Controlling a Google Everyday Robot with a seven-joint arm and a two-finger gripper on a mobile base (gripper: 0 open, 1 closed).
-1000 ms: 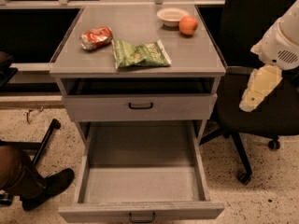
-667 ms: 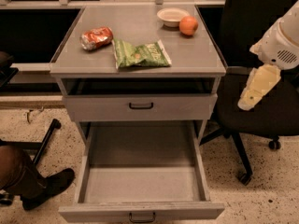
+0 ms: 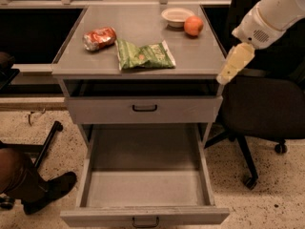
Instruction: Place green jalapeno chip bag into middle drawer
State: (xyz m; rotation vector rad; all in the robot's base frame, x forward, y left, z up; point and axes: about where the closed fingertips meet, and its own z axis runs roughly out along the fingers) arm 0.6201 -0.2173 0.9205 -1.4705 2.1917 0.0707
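Note:
The green jalapeno chip bag [image 3: 144, 55] lies flat on the grey cabinet top [image 3: 190, 56], near its front edge. The middle drawer [image 3: 145, 187] is pulled wide open below, its long tray bare, with a small black handle [image 3: 145, 222] on its front. My gripper [image 3: 234, 63] hangs at the end of the white arm [image 3: 274, 11] just off the cabinet's right front corner, to the right of the bag and apart from it. It holds nothing that I can see.
A crushed orange-red can [image 3: 99, 37] lies left of the bag. A white bowl [image 3: 177, 16] and an orange [image 3: 193, 26] stand at the back right. The top drawer [image 3: 144, 109] is slightly open. A black office chair [image 3: 264, 104] stands right; a person's leg and shoe [image 3: 33, 190] are left.
The arm and gripper have shifted to the left, closer to the cabinet's right edge. The bag and the drawers have not moved.

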